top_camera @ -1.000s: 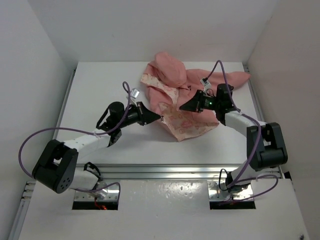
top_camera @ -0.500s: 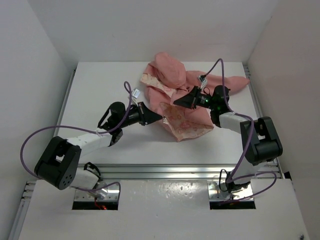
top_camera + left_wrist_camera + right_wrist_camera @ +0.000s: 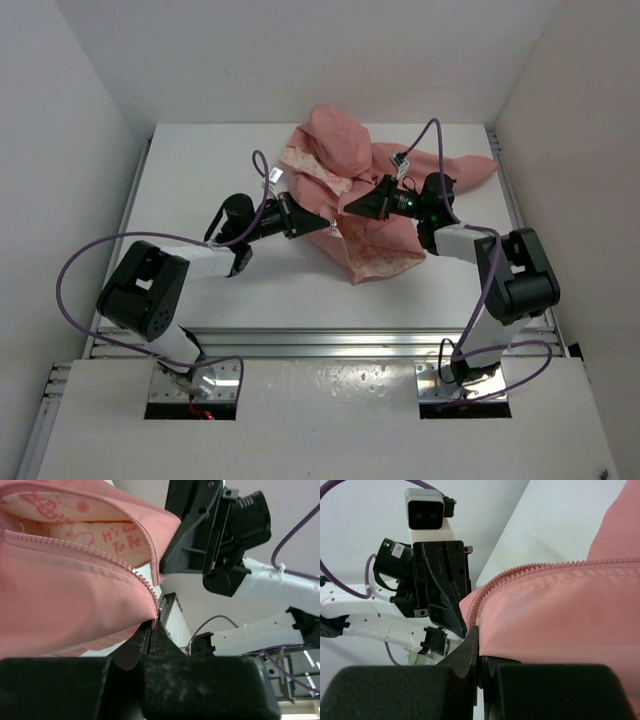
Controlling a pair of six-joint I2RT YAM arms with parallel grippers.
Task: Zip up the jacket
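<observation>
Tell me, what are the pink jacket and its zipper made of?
The jacket looks like soft, matte cloth, since it folds and wrinkles. The zipper teeth look like pink plastic, small and evenly shaped, though I can't be sure.

A robot lab test cell: plain white walls box in a white table from 9 to 3 o'clock, with a metal rail at 6 o'clock.

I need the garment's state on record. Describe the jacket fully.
The jacket is soft salmon-pink fabric with a cream printed lining and pink zipper teeth, unzipped. It lies crumpled on the table, toward its far edge, front open, lining up. The left pincer and right pincer each pinch a front edge by the zipper.
</observation>
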